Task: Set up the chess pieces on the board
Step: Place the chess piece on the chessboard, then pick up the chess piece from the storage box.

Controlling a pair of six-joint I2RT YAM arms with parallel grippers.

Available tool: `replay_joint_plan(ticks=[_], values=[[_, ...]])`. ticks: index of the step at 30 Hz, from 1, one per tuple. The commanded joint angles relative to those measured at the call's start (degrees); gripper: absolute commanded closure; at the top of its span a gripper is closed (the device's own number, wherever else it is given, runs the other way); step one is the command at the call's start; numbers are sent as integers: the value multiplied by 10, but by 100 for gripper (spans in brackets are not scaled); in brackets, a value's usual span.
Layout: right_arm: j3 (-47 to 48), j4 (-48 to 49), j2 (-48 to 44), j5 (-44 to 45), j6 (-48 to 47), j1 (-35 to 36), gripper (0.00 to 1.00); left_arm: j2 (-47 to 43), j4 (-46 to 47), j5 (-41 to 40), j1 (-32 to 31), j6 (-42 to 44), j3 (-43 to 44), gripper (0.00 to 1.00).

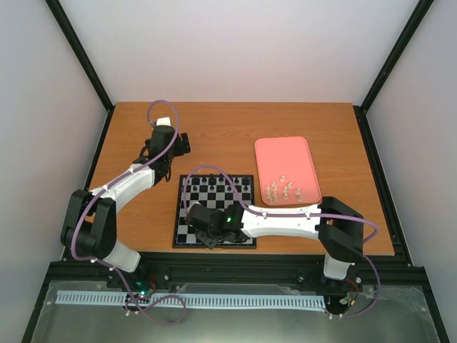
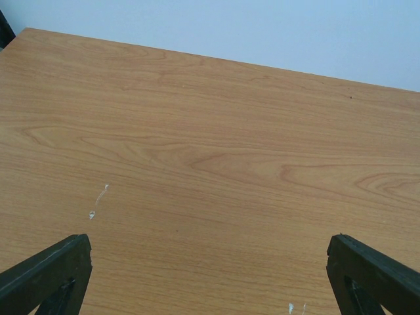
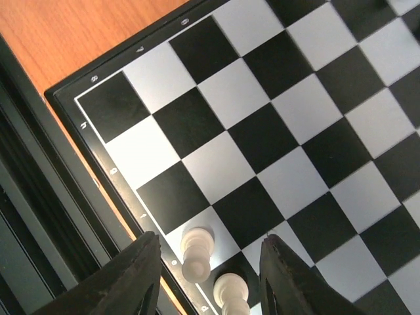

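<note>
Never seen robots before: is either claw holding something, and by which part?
Nothing. The right gripper is open above a white chess piece, untouched; the left gripper is open, empty.

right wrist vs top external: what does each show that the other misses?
Right wrist only: two white pieces standing on edge squares below the open right gripper's fingers, plus the border lettering. Top external only: pink tray holding loose white pieces, black pieces on the far rows, left arm off to the board's left. Both: the board, wood table.
</note>
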Motion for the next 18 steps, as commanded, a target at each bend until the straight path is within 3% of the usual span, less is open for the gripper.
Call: replay_joint_plan(ticks=[1, 3, 5, 9, 13, 18], values=[[15, -12, -45, 52, -10, 2, 46, 3, 14, -2, 0, 1, 3, 0], [13, -20, -68, 72, -7, -3, 40, 0, 13, 0, -1, 0, 1, 0], [6, -23, -92, 83, -5, -15, 23, -5, 14, 0, 0, 0, -1, 0], [-13, -26, -138, 103, -2, -49, 12, -16, 14, 0, 0, 0, -5, 0], [-44, -39, -182, 140, 16, -110, 11, -18, 13, 6, -1, 1, -6, 0], [-88, -57, -227, 161, 44, -250, 14, -10, 14, 15, -1, 0, -1, 0]])
